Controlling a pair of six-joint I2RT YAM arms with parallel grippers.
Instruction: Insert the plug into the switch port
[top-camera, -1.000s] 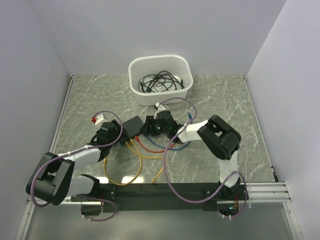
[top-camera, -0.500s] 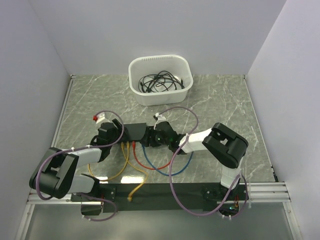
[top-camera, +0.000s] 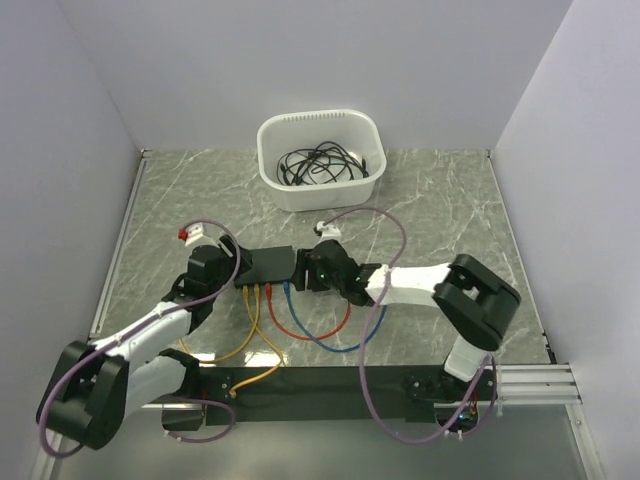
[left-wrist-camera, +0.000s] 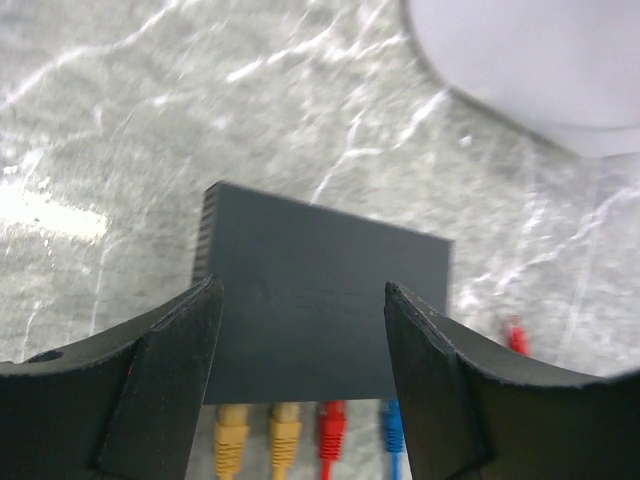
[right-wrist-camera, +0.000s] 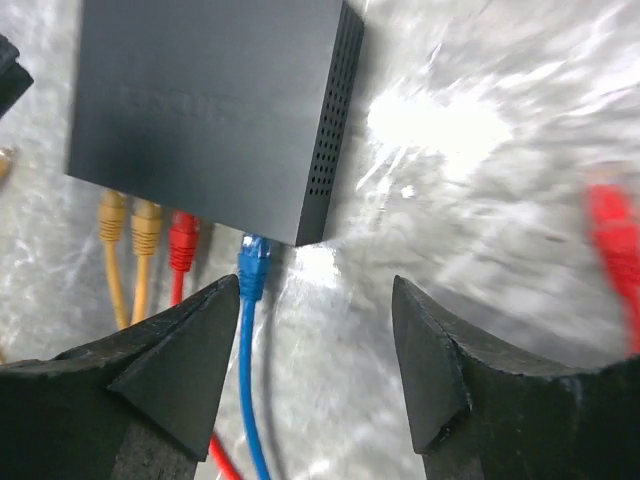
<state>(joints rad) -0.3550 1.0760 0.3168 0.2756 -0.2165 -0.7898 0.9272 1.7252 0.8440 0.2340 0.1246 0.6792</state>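
The switch (top-camera: 268, 265) is a flat, matte black rectangular box with sharp corners, a smooth top and fine vent slots down its short sides. It lies on a glossy grey-green marbled tabletop (top-camera: 440, 200) at the centre of the overhead view. Its ports (left-wrist-camera: 305, 398) run along the long edge that faces the bottom of that frame. Four moulded plugs sit side by side in the row: two yellow plugs (left-wrist-camera: 232, 430), a red plug (left-wrist-camera: 331, 425) and a blue plug (left-wrist-camera: 393, 428). Their thin round cables (top-camera: 246, 318) loop over the stone toward the lower edge. A loose red plug (right-wrist-camera: 610, 225), blurred, lies on bare stone to the right of the box. At upper centre stands a rounded white plastic tub (top-camera: 275, 130) holding a tangle of black wire (top-camera: 318, 162).

The left gripper (left-wrist-camera: 300, 295) has its matte black fingers (left-wrist-camera: 165, 390) spread wide. In its wrist view the switch fills the gap between them, port edge nearest; whether the tips touch its top I cannot tell. The right gripper (right-wrist-camera: 315, 290) is likewise spread, with nothing between its fingers. The box and blue plug lie at the upper left of its view, just beyond the left fingertip.
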